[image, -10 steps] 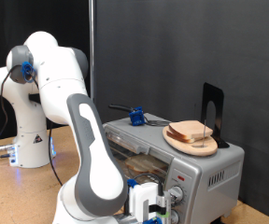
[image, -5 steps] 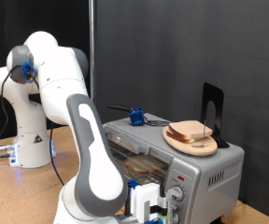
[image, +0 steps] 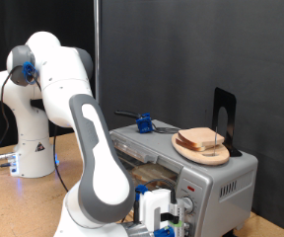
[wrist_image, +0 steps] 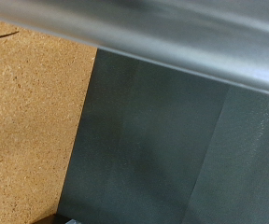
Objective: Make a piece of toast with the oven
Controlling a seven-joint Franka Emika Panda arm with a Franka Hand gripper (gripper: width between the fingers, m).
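The silver oven (image: pixel 219 180) stands at the exterior view's lower right. A tan slice, the piece of toast (image: pixel 150 175), shows inside its front opening on the rack. My gripper (image: pixel 160 219) is low at the exterior view's bottom edge, right in front of the oven beside its knobs (image: pixel 186 207); its fingers are cut off by the frame. The wrist view shows no fingers, only a silver strip of the oven (wrist_image: pixel 172 28) close up, the cork tabletop (wrist_image: pixel 27 121) and the dark curtain beyond the table's edge.
A round wooden plate (image: pixel 184 150) with stacked bread slices (image: pixel 203 141) sits on top of the oven. A blue and black tool (image: pixel 142 123) and a black upright stand (image: pixel 224 117) are also up there. A black curtain forms the backdrop.
The arm has shifted slightly and the hand has edged a little towards the oven's front. Bread, plate and oven have not moved.
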